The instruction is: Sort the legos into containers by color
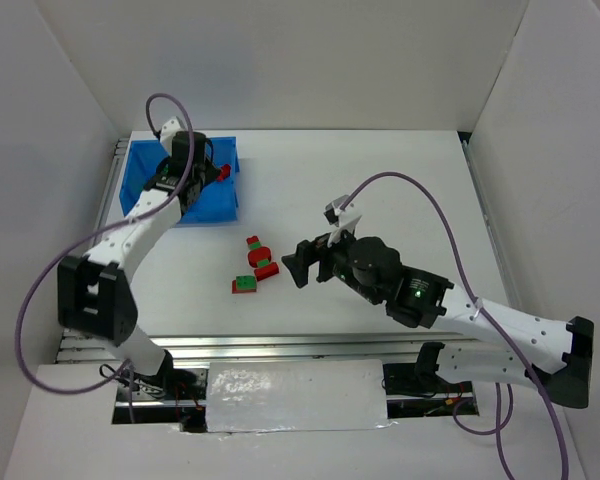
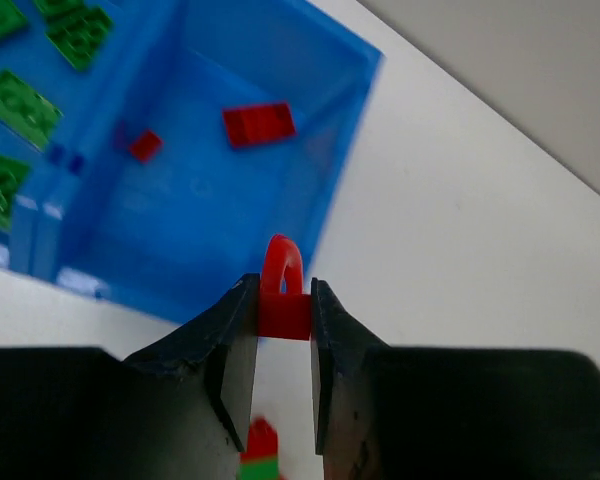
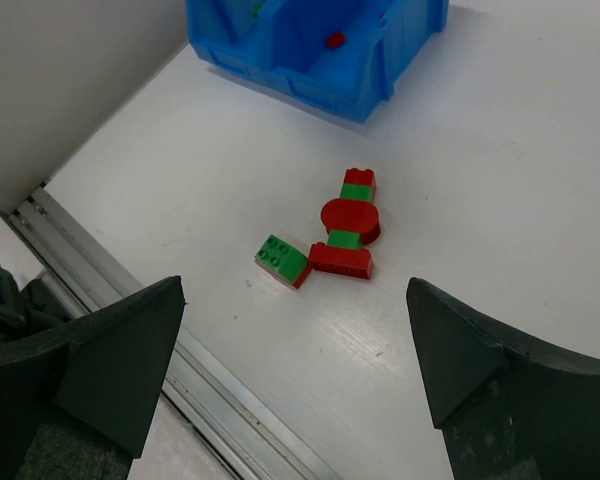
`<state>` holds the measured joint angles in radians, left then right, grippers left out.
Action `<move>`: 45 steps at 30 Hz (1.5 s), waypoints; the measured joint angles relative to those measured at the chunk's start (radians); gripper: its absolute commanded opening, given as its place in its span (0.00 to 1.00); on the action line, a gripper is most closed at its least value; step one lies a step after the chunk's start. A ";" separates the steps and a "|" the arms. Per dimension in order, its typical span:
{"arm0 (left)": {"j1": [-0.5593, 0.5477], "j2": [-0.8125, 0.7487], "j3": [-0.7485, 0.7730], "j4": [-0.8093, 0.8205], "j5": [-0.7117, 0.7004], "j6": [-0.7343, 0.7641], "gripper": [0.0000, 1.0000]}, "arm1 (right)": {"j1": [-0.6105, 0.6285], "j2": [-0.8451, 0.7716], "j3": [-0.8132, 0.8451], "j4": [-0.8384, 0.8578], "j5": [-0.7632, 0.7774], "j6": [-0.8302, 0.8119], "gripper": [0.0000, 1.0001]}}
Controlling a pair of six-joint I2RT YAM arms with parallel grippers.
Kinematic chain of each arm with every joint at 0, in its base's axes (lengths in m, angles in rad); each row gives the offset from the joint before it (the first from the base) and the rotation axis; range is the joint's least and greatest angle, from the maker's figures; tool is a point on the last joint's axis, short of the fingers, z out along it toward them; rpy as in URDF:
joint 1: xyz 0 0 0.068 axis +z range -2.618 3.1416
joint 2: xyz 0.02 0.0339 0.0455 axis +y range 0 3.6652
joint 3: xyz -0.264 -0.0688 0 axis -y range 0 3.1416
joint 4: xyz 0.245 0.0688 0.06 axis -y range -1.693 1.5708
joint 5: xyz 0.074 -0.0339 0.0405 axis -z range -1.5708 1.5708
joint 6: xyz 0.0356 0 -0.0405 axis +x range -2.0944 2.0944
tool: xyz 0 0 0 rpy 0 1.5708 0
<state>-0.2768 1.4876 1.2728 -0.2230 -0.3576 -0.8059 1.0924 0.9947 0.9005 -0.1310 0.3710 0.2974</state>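
Left gripper (image 2: 283, 310) pinches a glossy red arched brick (image 2: 282, 290) by the rim of the smooth blue plastic bin (image 2: 340, 150). Right gripper (image 3: 295, 290) gapes wide and empty above studded red-and-green legos (image 3: 345, 240) clustered on the white table (image 3: 480, 200).

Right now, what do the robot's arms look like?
The left arm and right arm are white tubes with chunky black joints. A purple cable loops along each. The fingers are black wedges. A tiny green light glows on the right arm.
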 measured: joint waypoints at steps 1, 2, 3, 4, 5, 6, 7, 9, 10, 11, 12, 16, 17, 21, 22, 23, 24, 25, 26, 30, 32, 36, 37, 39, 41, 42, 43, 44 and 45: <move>0.027 0.069 0.053 0.007 -0.019 0.010 0.03 | 0.000 -0.008 0.000 -0.004 -0.004 0.002 1.00; 0.050 0.121 0.093 0.004 -0.029 0.017 0.13 | 0.000 -0.013 -0.002 -0.006 -0.012 0.004 1.00; 0.076 0.185 0.143 0.009 -0.037 0.025 0.20 | 0.000 -0.016 -0.005 -0.007 -0.017 0.005 1.00; 0.097 0.231 0.186 0.001 -0.043 0.032 0.29 | 0.000 -0.019 -0.010 -0.011 -0.021 0.006 1.00; 0.112 0.272 0.228 -0.011 -0.048 0.042 0.48 | 0.000 -0.020 -0.016 -0.014 -0.027 0.006 1.00; 0.125 0.309 0.274 -0.023 -0.052 0.048 0.61 | 0.000 -0.020 -0.023 -0.014 -0.030 0.006 1.00; 0.132 0.339 0.307 -0.029 -0.054 0.058 0.75 | 0.000 -0.020 -0.027 -0.018 -0.034 0.006 1.00; 0.137 0.372 0.349 -0.040 -0.056 0.062 0.96 | 0.000 -0.017 -0.032 -0.024 -0.039 0.006 1.00; 0.138 0.376 0.357 -0.047 -0.056 0.056 0.98 | 0.000 -0.013 -0.032 -0.023 -0.040 0.005 1.00; 0.140 0.376 0.357 -0.055 -0.055 0.047 0.98 | 0.000 -0.006 -0.031 -0.023 -0.039 0.005 1.00; 0.143 0.376 0.357 -0.067 -0.051 0.041 0.99 | 0.000 0.008 -0.029 -0.024 -0.038 0.007 1.00; 0.153 0.366 0.353 -0.122 -0.018 0.036 0.98 | -0.043 0.150 0.028 -0.066 -0.047 0.049 1.00; 0.155 0.350 0.344 -0.135 -0.006 0.037 0.98 | -0.059 0.196 0.045 -0.077 -0.048 0.060 1.00; 0.160 0.177 0.246 -0.216 0.080 0.036 0.99 | -0.107 0.453 0.172 -0.154 -0.043 0.119 1.00; 0.157 0.097 0.190 -0.210 0.113 0.036 0.99 | -0.111 0.524 0.213 -0.179 -0.041 0.129 1.00; 0.151 0.010 0.137 -0.217 0.141 0.035 0.99 | -0.111 0.587 0.251 -0.190 -0.042 0.134 1.00; 0.143 -0.088 0.071 -0.218 0.171 0.034 1.00 | -0.111 0.654 0.293 -0.202 -0.043 0.141 1.00; 0.132 -0.192 0.002 -0.211 0.199 0.035 0.99 | -0.111 0.711 0.329 -0.215 -0.043 0.142 1.00; 0.121 -0.282 -0.051 -0.216 0.223 0.035 1.00 | -0.112 0.761 0.362 -0.225 -0.043 0.144 1.00; 0.089 -0.525 -0.210 -0.252 0.317 0.053 1.00 | -0.116 0.884 0.460 -0.270 -0.046 0.145 0.99; 0.088 -0.570 -0.245 -0.287 0.344 0.080 0.99 | -0.116 0.923 0.503 -0.284 -0.046 0.151 0.99; 0.088 -0.631 -0.325 -0.341 0.370 0.148 0.99 | -0.116 0.943 0.516 -0.283 -0.057 0.159 0.94; 0.088 -0.654 -0.352 -0.348 0.371 0.158 0.99 | -0.116 0.943 0.516 -0.282 -0.065 0.159 0.93; 0.088 -0.701 -0.399 -0.370 0.364 0.177 0.99 | -0.114 0.943 0.513 -0.270 -0.084 0.159 0.93; 0.086 -0.731 -0.416 -0.404 0.350 0.180 0.99 | -0.110 0.943 0.503 -0.259 -0.100 0.159 0.93; 0.085 -0.741 -0.417 -0.412 0.342 0.181 1.00 | -0.108 0.941 0.497 -0.254 -0.101 0.159 0.93; 0.085 -0.748 -0.417 -0.414 0.334 0.181 1.00 | -0.104 0.941 0.490 -0.251 -0.101 0.160 0.94; 0.085 -0.760 -0.417 -0.414 0.323 0.180 1.00 | -0.098 0.940 0.486 -0.251 -0.100 0.165 0.94; 0.084 -0.772 -0.417 -0.416 0.307 0.179 0.99 | -0.091 0.940 0.485 -0.253 -0.098 0.179 0.94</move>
<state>-0.1925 0.7158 0.8555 -0.6388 -0.0502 -0.6273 1.0012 1.9343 1.3853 -0.3836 0.2733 0.4763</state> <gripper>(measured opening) 0.994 0.935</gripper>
